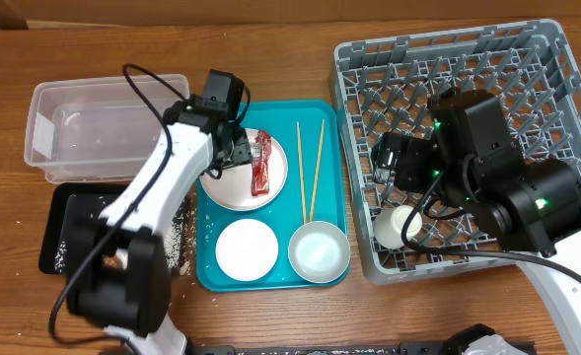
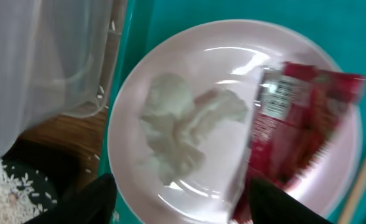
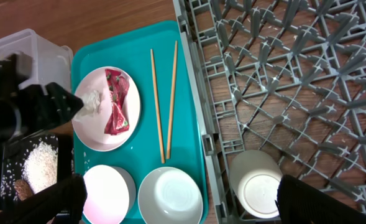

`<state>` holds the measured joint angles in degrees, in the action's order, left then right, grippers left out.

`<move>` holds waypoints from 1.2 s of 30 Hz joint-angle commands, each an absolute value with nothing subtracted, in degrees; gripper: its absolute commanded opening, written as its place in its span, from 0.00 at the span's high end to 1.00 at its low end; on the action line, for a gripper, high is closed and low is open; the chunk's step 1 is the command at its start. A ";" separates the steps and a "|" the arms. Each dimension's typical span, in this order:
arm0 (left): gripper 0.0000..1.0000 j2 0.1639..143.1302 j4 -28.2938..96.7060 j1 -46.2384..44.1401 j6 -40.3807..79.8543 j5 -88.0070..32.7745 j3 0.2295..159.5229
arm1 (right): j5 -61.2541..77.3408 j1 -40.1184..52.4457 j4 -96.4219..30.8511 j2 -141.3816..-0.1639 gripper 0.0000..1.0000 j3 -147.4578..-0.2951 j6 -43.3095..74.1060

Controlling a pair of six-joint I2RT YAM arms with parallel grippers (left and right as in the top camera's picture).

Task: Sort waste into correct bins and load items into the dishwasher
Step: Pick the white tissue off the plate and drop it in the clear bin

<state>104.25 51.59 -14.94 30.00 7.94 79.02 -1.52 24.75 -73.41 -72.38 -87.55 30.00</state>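
Dish rack (image 1: 556,59): set on the right. Only the small white cup (image 1: 397,225) has been put in, at the near left corner.
Teal tray (image 1: 334,187): set in the middle. The other dishes are not yet loaded from it.
Clear tub (image 1: 103,133): set at the far left. Nothing can be made out inside.
Black tray (image 1: 58,202): set just near of the tub. White rice (image 3: 38,165) and a brown scrap (image 3: 22,186) are seen in it.
Plate (image 1: 233,192): placed at the far end of the teal tray. The red wrapper (image 1: 260,163) and the napkin (image 2: 183,124) are left on it.
Bowls (image 1: 247,248): two are seen at the near end, both empty.
Chopsticks (image 1: 310,170): laid side by side, right of the plate.
Left gripper (image 2: 183,208): held over the napkin. The fingers are closing and nothing is gripped.
Right gripper (image 3: 189,211): held above the rack. The fingers are spread wide and nothing is gripped.
Left to do: the wrapper and napkin are to be binned, then the plate, bowls and chopsticks loaded.
Hard to see: from above, the napkin is hidden under the left arm. Only the fingertips show in both wrist views.
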 commanded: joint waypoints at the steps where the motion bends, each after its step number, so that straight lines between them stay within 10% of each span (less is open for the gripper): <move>1: 0.34 108.64 50.98 -14.55 28.23 5.61 78.67 | -2.00 24.62 -73.63 -72.12 0.00 -88.36 29.82; 9: 0.96 112.53 51.88 -14.46 27.55 4.40 79.55 | -2.00 24.62 -73.89 -72.12 0.00 -88.36 29.80; 25: 0.96 109.49 68.58 -3.18 28.36 19.86 107.22 | -2.00 24.62 -74.04 -72.12 0.00 -88.36 29.82; 28: 0.91 111.18 68.38 -0.49 29.15 18.41 107.20 | -2.00 24.62 -74.04 -72.12 0.00 -88.36 29.82; 32: 0.37 111.61 68.79 0.71 28.47 9.52 107.28 | -2.00 24.62 -74.04 -72.12 0.00 -88.36 29.82; 36: 0.31 111.31 69.60 -1.04 27.90 -2.00 107.53 | -2.00 24.62 -73.97 -72.12 0.00 -88.36 29.82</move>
